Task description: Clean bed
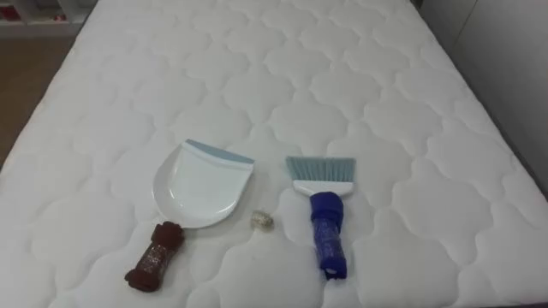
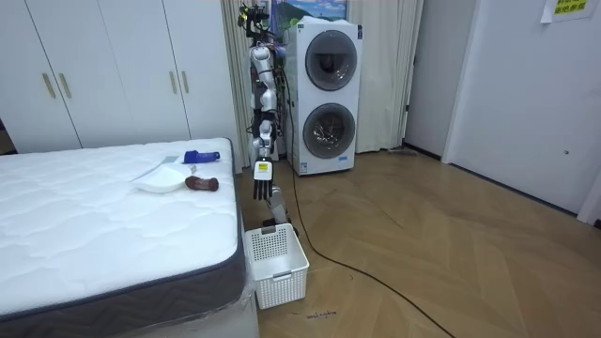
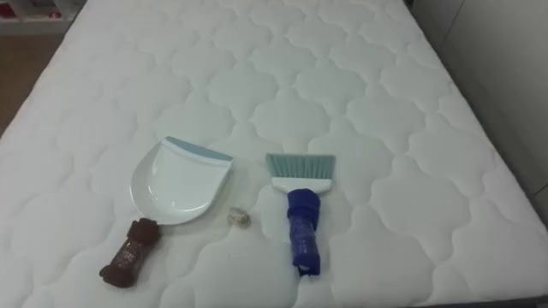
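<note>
A white dustpan [image 1: 201,188] with a brown handle [image 1: 154,257] lies on the white quilted mattress [image 1: 342,77], near its front edge. Just right of it lies a small crumpled scrap [image 1: 263,221]. A brush [image 1: 325,214] with a blue handle and pale blue bristles lies further right, bristles pointing away from me. In the room view I stand upright at the bed's side, beside the dustpan [image 2: 158,178] and brush [image 2: 197,157]. My left hand [image 2: 262,186] hangs at my side with straight fingers, holding nothing.
A white slatted basket [image 2: 275,263] stands on the wooden floor at the bed's corner, by my feet. Stacked washing machines [image 2: 324,94] stand right behind me. White wardrobes [image 2: 94,75] line the wall beyond the bed.
</note>
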`<state>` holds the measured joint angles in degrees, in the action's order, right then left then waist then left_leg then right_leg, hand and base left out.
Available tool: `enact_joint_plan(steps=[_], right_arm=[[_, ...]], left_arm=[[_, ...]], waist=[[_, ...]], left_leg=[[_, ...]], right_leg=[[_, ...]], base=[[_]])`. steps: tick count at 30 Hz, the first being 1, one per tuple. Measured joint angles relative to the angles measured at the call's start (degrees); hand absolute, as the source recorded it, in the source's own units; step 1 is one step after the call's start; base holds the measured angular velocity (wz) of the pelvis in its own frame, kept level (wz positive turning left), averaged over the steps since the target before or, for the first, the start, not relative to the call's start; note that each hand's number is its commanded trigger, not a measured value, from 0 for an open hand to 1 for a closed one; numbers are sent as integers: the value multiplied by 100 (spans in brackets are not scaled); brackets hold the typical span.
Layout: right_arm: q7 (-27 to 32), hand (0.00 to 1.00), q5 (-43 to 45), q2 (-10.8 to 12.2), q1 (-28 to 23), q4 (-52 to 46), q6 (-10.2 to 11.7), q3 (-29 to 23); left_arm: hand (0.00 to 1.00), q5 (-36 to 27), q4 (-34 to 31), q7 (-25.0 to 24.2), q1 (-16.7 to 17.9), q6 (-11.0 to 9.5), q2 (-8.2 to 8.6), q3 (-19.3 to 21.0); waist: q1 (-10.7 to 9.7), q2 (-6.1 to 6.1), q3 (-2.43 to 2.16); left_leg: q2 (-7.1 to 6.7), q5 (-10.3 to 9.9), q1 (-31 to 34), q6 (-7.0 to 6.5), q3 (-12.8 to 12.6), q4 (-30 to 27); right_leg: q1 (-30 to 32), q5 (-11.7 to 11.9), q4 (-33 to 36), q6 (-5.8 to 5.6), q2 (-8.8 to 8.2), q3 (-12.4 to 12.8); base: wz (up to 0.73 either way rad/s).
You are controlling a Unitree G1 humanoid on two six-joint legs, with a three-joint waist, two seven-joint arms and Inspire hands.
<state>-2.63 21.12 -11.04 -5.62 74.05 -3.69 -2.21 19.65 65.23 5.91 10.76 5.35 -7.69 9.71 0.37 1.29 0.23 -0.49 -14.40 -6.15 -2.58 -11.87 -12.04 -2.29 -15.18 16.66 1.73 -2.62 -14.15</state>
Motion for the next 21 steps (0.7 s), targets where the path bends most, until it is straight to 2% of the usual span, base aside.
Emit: enact_joint_plan(steps=[9,15,21], right_arm=[[24,0,-6,5,0,-14,-2,43],[203,0,-185,1,36,-67,70,40],[385,0,-356,-1,47,-48,345,94]], left_arm=[[0,-11,67,8,35,-64,-6,0],[0,-221,49,184,76,-142,-8,0],[0,-584,-178,567,40,-458,-40,39]], waist=[[25,66,42],[33,-4,2],[68,-24,-9]], left_leg=[[-3,0,-95,-1,2,39],[0,0,-57,-1,14,35],[-5,0,-45,-1,93,42]], right_leg=[[-63,0,-12,-1,8,18],[-70,6,-95,-12,23,13],[-74,22,-94,-14,24,-23]], base=[[0],[0],[4]])
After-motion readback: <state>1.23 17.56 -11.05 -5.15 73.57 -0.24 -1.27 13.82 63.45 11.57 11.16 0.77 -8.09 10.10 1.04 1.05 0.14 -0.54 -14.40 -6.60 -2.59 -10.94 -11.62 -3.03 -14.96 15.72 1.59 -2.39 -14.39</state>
